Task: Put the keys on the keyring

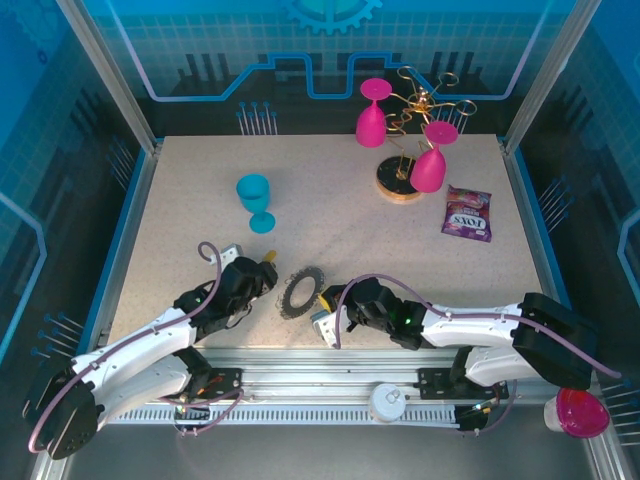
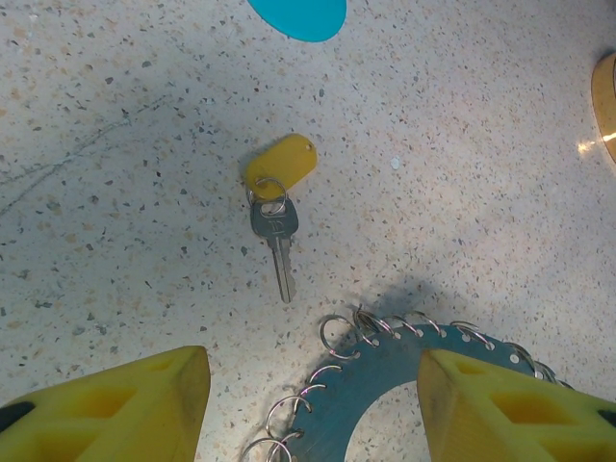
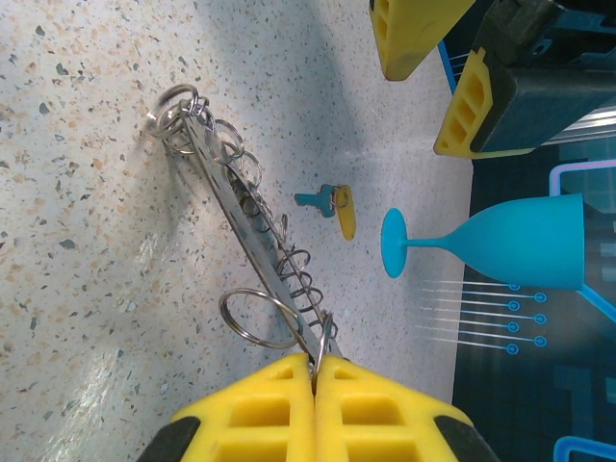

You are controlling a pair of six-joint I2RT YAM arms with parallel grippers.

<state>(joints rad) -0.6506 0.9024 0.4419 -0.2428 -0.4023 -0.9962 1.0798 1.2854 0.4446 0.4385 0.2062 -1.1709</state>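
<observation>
Noting the right gripper (image 3: pixel 313 364) clamped on the near rim of the keyring (image 3: pixel 252 214), yellow fingers pressed together over the thin dark plate. Viewing the ring edge-on from that wrist, wire loops standing along its length, far end held clear of the speckled table (image 1: pixel 350 230). Not judging how far it is tilted (angle unclear from overhead).

Recording the left gripper (image 2: pixel 310 371) with fingers standing apart, gripping nothing, hanging well above the table. Seeing the ring's rim and several loops lying between those two fingers in the left wrist view.

Locating the keys (image 2: pixel 273 218) flat on the table, just beyond the ring and apart from it, untouched by either gripper: one small metal key joined by a little split ring to a yellow tag, blade pointing back toward the left gripper. Not yet threaded onto any loop.

Placing a blue goblet (image 1: pixel 256 200) upright farther back on the left, near the keys. Listing, at the far right, a gold wire stand (image 1: pixel 420 100) on a round wooden base, two pink goblets (image 1: pixel 372 118) hanging upside down from it, and a purple sweet packet (image 1: pixel 467 213) lying beside the base.
</observation>
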